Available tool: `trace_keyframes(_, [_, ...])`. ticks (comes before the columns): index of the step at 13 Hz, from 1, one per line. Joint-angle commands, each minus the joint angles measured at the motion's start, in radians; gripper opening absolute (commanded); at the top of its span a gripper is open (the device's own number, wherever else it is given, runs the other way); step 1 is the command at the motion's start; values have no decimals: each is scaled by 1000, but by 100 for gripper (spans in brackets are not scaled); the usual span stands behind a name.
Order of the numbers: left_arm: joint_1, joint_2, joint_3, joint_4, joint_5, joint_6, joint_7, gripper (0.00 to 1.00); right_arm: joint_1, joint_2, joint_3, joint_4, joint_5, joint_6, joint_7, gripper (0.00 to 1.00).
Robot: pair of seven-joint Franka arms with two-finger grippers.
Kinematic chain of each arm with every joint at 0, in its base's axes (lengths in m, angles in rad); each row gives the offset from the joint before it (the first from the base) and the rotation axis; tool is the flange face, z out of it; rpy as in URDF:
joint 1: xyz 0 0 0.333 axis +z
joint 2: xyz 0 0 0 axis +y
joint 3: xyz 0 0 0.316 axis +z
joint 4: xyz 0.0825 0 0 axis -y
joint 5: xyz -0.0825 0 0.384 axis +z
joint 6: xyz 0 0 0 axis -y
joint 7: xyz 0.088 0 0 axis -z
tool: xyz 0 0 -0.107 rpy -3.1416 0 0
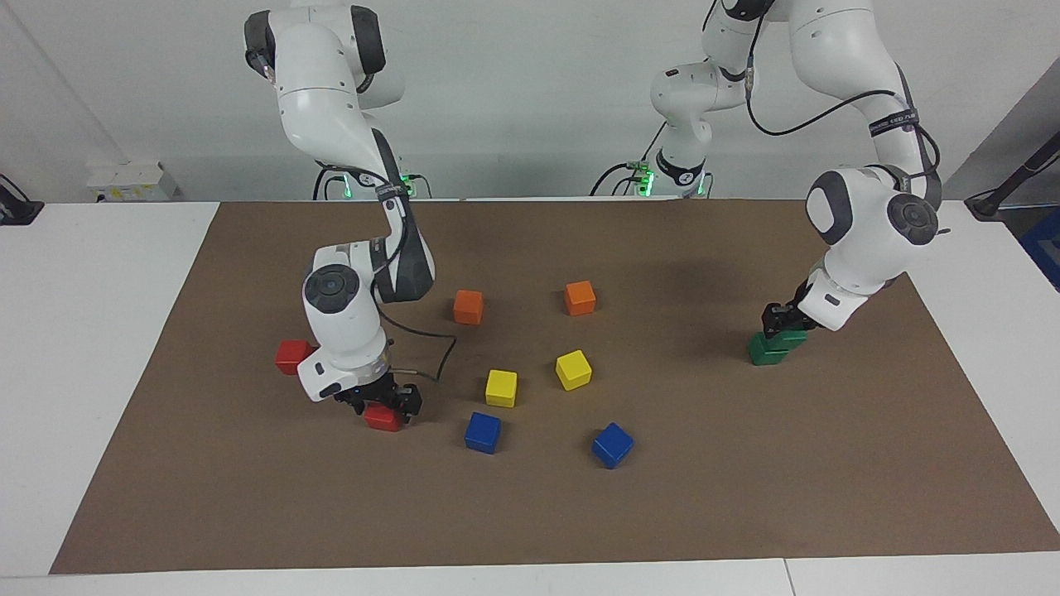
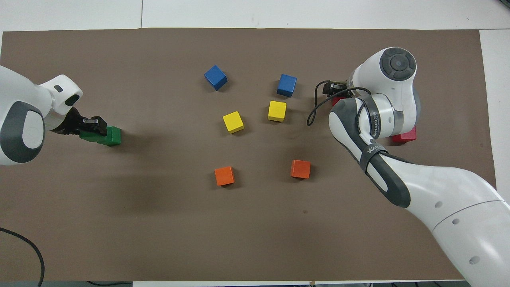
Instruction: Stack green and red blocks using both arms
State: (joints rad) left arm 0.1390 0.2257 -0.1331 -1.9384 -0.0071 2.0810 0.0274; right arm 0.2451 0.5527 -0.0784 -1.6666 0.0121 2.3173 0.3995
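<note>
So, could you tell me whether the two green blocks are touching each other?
Hard to tell: in the facing view the upper green block is still held by the left gripper over the lower green block, slightly offset.

two dark green cubes (image 1: 776, 348) are at the left arm's end of the brown mat, the upper one still held by the left gripper, slightly askew, while two bright red cubes lie apart at the right arm's end, one (image 1: 291, 357) nearer the robots than the other (image 1: 383, 418).
</note>
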Motion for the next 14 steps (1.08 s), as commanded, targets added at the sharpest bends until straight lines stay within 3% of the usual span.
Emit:
trace_keyframes(1, [-6,-39,1,-51,-14,37,-26,0,2,-7,-1,-15,-1,14,-30,0])
trace_keyframes(4, [-3,-40,1,-53,-14,36,-29,0,2,-10,-1,-10,-1,-4,-37,0])
trace_keyframes(5, [1,-42,1,-54,-14,36,-26,12,-1,-19,-1,-10,-1,-19,-50,0])
trace_keyframes(6, [-1,-42,1,-62,-14,36,-26,90,-9,-40,-1,-13,-1,-42,-74,0])
trace_keyframes(7, [-1,-43,1,-63,-13,37,-26,100,-23,-74,-1,-16,0,-85,-117,0])
trace_keyframes(12, [-3,-52,3,-45,-7,8,-24,100,-133,-302,-3,-172,-1,-202,-376,0])
trace_keyframes(14, [4,-78,1,17,-4,-92,-20,100,-194,-364,-3,-247,-1,-205,-473,0])
